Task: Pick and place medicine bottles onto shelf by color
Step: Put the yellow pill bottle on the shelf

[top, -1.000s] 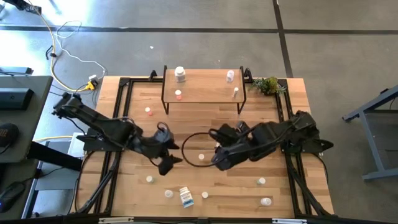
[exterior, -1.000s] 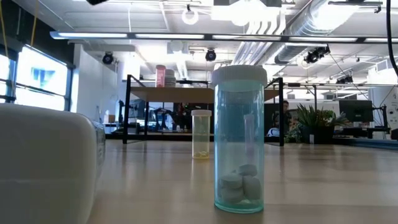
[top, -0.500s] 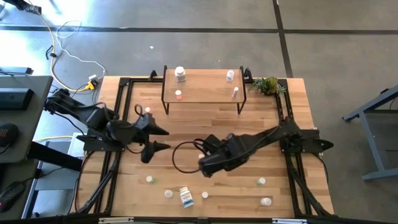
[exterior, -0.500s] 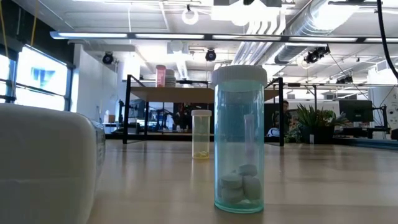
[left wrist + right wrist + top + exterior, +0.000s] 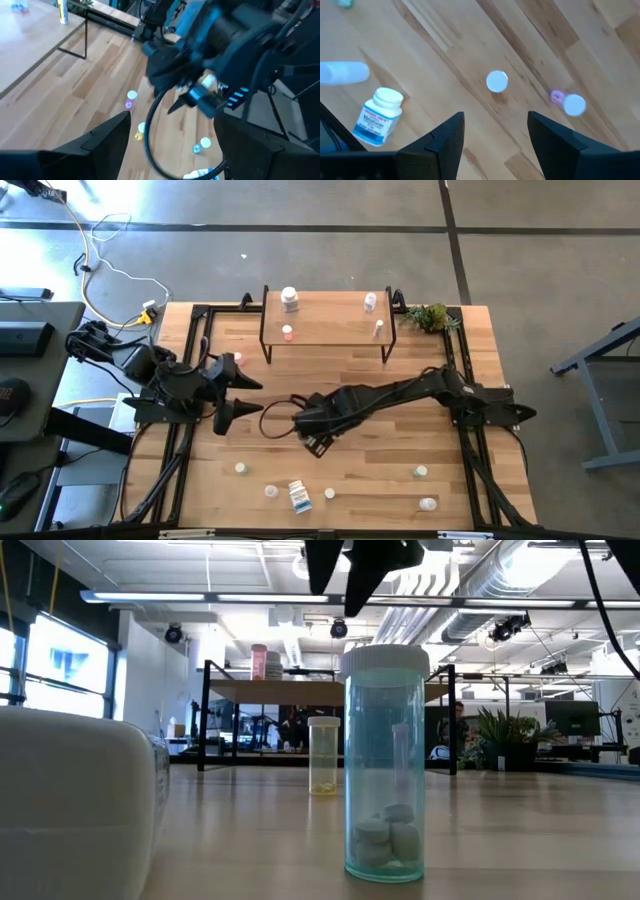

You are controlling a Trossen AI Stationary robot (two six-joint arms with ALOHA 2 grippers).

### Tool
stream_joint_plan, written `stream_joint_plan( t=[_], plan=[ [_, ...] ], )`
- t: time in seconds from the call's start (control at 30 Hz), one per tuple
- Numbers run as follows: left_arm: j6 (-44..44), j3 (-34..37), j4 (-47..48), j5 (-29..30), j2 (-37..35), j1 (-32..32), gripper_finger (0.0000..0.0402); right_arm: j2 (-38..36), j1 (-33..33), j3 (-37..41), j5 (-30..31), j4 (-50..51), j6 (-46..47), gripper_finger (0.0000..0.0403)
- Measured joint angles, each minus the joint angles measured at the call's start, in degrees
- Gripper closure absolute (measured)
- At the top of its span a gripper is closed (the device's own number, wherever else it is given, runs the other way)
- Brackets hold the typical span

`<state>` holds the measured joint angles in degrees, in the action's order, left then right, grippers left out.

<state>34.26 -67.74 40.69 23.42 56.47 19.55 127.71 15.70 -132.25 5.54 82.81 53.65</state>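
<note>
High view: the right gripper [image 5: 312, 442] hangs over mid-desk with its fingers parted and empty, apparently lining up on loose medicine bottles [image 5: 299, 496] near the front edge, while the left gripper [image 5: 240, 393] waits wide-open beside the shelf [image 5: 330, 328].

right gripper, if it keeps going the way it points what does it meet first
Probably the small white-capped bottle standing on the tabletop: it sits between the open fingers of the right gripper in the wrist view, nothing nearer in that line. Depth is uncertain.

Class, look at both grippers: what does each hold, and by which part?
Nothing is held. The left gripper and the right gripper both have open, empty fingers above the table.
</note>
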Motion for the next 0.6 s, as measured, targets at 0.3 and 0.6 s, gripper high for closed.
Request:
stream_joint_plan(
  t=[0.3, 0.6],
  plan=[
    [0.0, 0.0, 0.1, -0.3, 0.1, 0.0, 0.0124, 4.9, -1.5, 0.0, -1.7, -1.2, -2.4, 0.0198],
    [0.0, 0.0, 0.3, -0.3, 0.1, 0.0, 0.0124, 10.0, -2.3, 0.0, -2.4, -1.3, -2.7, 0.0203]
  ],
)
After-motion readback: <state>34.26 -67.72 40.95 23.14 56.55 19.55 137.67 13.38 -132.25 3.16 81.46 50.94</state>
